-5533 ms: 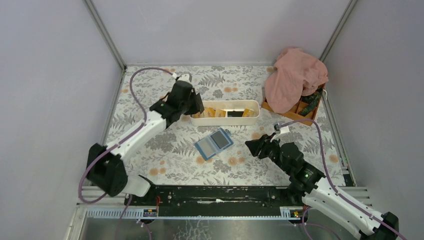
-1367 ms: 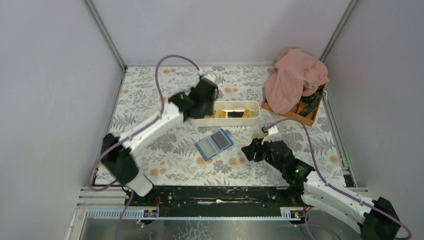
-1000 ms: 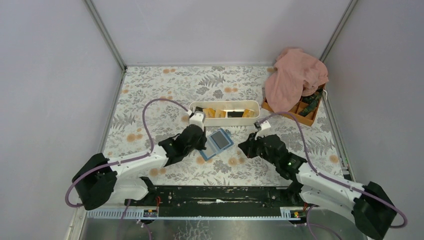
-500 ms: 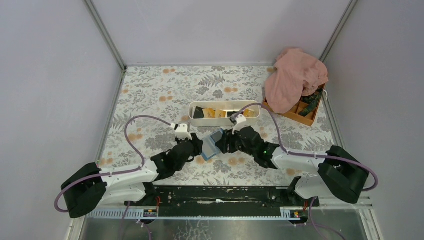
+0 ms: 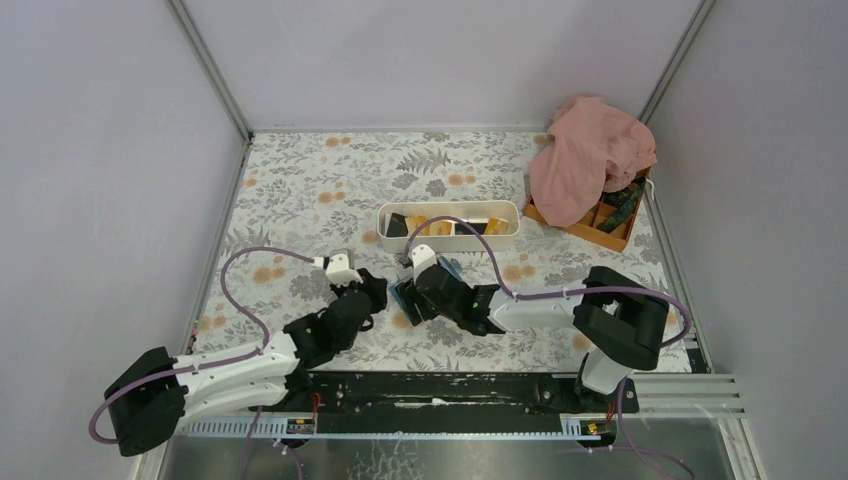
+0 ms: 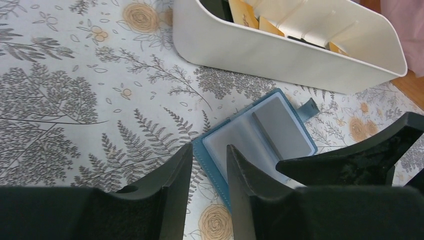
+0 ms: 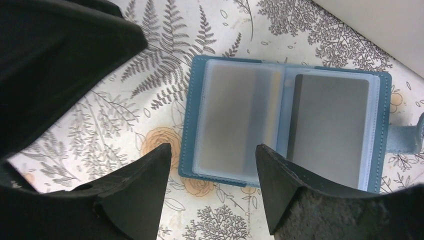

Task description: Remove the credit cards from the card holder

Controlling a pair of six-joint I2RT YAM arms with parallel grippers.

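The card holder (image 7: 235, 125) lies unfolded on the surface (image 6: 75, 100) mid-frame, beneath the wide-open right hand (image 7: 212, 150). The left hand (image 6: 209, 150), narrowly parted, frames its lower-left edge.

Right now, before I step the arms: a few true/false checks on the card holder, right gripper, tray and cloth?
1. The card holder lies open on the table. True.
2. The right gripper is shut. False: its jaws stand wide apart over the holder.
3. The white tray holds cards. True: orange and black ones.
4. The pink cloth covers the tray. False: it lies on the orange box.
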